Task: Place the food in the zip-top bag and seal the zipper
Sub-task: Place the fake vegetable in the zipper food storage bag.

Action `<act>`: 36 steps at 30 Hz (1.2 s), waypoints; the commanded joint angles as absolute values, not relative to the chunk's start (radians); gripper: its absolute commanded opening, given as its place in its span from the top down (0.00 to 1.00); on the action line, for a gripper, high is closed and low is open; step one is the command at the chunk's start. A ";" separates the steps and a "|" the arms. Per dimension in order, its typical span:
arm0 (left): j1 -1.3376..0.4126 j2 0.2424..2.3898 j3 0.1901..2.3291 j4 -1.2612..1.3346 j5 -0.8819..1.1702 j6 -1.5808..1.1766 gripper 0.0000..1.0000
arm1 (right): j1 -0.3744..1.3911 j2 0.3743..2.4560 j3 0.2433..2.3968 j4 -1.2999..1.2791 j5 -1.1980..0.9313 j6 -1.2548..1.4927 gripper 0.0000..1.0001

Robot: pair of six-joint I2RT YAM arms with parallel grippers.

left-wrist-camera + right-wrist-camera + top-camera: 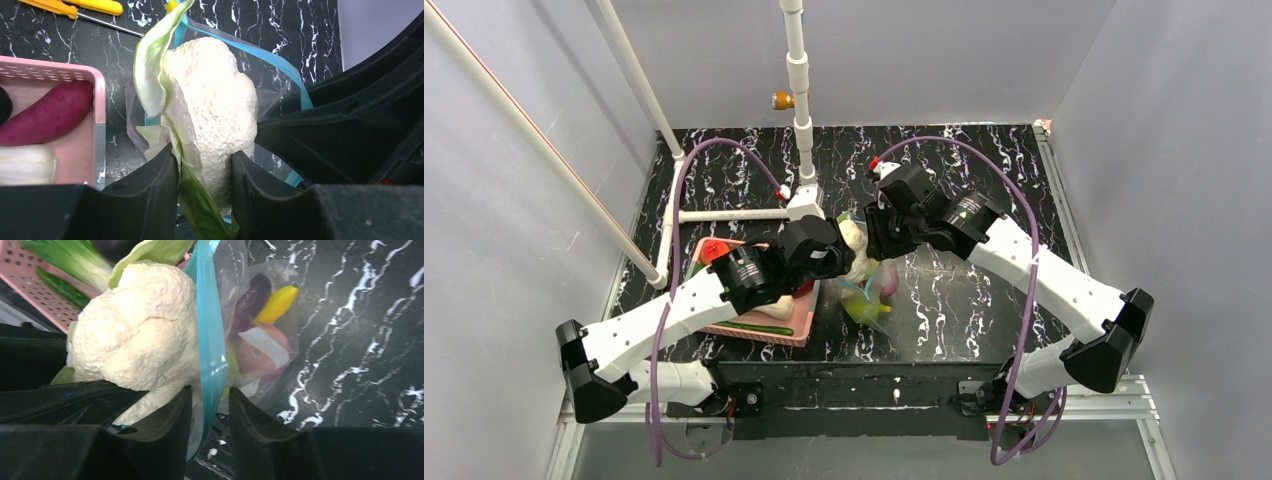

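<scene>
1. Your left gripper (205, 160) is clamped on the leafy head (210, 100), gripping low near the stem. The head sits right at the mouth of the zip-top bag (230, 265), pressed against the zipper (207, 315). From these views it does not look to be inside.
2. Your right gripper (210, 395) has its jaws apart, with the teal strip running through the gap. Nothing here shows a firm pinch. If that edge is loose, the mouth may sag shut in front of the head.
3. The head looks broad against the opening. Pushing it in off-centre could catch the strip and shove the whole bag across the table (360, 340) instead of filling it.
4. A green leaf stands free of the white part. It could fold over the zipper and block the seal.
5. A yellow piece (277, 302) and a dark purple piece (252, 297) lie inside the bag. Tilting the mouth downward could spill them.
6. The pink basket (60, 75) is just beside the bag and holds a red-purple piece (47, 115). A wide swing of the left arm could knock it.
</scene>
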State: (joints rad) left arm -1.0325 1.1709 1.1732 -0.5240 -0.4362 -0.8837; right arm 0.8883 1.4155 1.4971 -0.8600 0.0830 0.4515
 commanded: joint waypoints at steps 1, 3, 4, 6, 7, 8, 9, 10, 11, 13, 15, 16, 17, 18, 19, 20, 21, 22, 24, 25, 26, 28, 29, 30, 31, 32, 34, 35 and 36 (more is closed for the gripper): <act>-1.045 1.164 1.188 -0.436 -0.412 -0.907 1.00 | 0.906 1.412 1.546 -0.941 0.166 0.411 0.55; -1.045 1.167 1.191 -0.438 -0.412 -0.903 1.00 | 0.917 1.406 1.555 -0.948 0.167 0.400 0.47; -1.045 1.168 1.193 -0.437 -0.414 -0.900 1.00 | 0.921 1.404 1.559 -0.948 0.169 0.393 0.46; -1.045 1.167 1.193 -0.441 -0.416 -0.898 1.00 | 0.923 1.404 1.571 -0.956 0.171 0.388 0.46; -1.045 1.168 1.192 -0.442 -0.416 -0.898 1.00 | 0.923 1.406 1.585 -0.964 0.171 0.387 0.47; -1.045 1.169 1.193 -0.442 -0.412 -0.897 1.00 | 0.923 1.407 1.591 -0.973 0.170 0.382 0.47; -1.045 1.168 1.193 -0.442 -0.410 -0.897 1.00 | 0.923 1.406 1.600 -0.980 0.174 0.380 0.49; -1.045 1.168 1.194 -0.443 -0.406 -0.896 1.00 | 0.923 1.403 1.610 -0.988 0.183 0.379 0.54; -1.045 1.169 1.197 -0.446 -0.405 -0.897 1.00 | 0.923 1.399 1.615 -0.990 0.188 0.379 0.59; -1.045 1.168 1.201 -0.449 -0.402 -0.896 1.00 | 0.923 1.391 1.624 -0.986 0.179 0.378 0.65; -1.044 1.168 1.205 -0.450 -0.388 -0.890 1.00 | 0.923 1.389 1.627 -0.978 0.176 0.379 0.82; -1.045 1.169 1.213 -0.454 -0.379 -0.885 1.00 | 0.923 1.392 1.627 -0.976 0.181 0.379 0.91; -1.045 1.172 1.225 -0.463 -0.369 -0.879 1.00 | 0.923 1.395 1.629 -0.976 0.184 0.380 0.99; -1.045 1.173 1.237 -0.474 -0.356 -0.874 1.00 | 0.923 1.400 1.628 -0.971 0.185 0.382 0.99; -1.045 1.172 1.249 -0.479 -0.342 -0.868 1.00 | 0.923 1.403 1.625 -0.961 0.178 0.383 0.99; -1.045 1.172 1.261 -0.483 -0.324 -0.859 1.00 | 0.923 1.403 1.614 -0.940 0.167 0.381 0.99; -1.045 1.171 1.277 -0.489 -0.312 -0.849 1.00 | 0.923 1.395 1.596 -0.912 0.152 0.375 0.99; -1.045 1.168 1.295 -0.501 -0.307 -0.840 1.00 | 0.923 1.381 1.570 -0.866 0.129 0.372 0.99; -1.045 1.164 1.333 -0.537 -0.309 -0.823 1.00 | 0.923 1.335 1.515 -0.764 0.071 0.367 0.99; -1.045 1.163 1.349 -0.551 -0.308 -0.818 1.00 | 0.922 1.313 1.493 -0.711 0.036 0.376 0.99; -1.045 1.163 1.368 -0.568 -0.310 -0.810 1.00 | 0.922 1.297 1.478 -0.671 0.012 0.393 0.99; -1.046 1.172 1.402 -0.602 -0.319 -0.809 1.00 | 0.922 1.282 1.472 -0.616 -0.033 0.430 0.99; -1.046 1.177 1.412 -0.614 -0.324 -0.813 1.00 | 0.922 1.279 1.475 -0.594 -0.042 0.438 0.99; -1.046 1.185 1.415 -0.621 -0.328 -0.816 1.00 | 0.922 1.274 1.470 -0.578 -0.041 0.447 0.99; -1.048 1.193 1.414 -0.627 -0.334 -0.825 1.00 | 0.922 1.266 1.454 -0.557 -0.039 0.456 0.99; -1.048 1.202 1.409 -0.635 -0.347 -0.844 1.00 | 0.919 1.254 1.417 -0.528 -0.040 0.466 0.99; -1.048 1.215 1.380 -0.630 -0.359 -0.903 1.00 | 0.903 1.227 1.347 -0.476 -0.059 0.507 0.99; -1.048 1.213 1.353 -0.587 -0.355 -0.929 1.00 | 0.894 1.213 1.314 -0.450 -0.072 0.521 0.99; -1.048 1.206 1.314 -0.523 -0.345 -0.938 1.00 | 0.887 1.199 1.287 -0.443 -0.065 0.530 0.99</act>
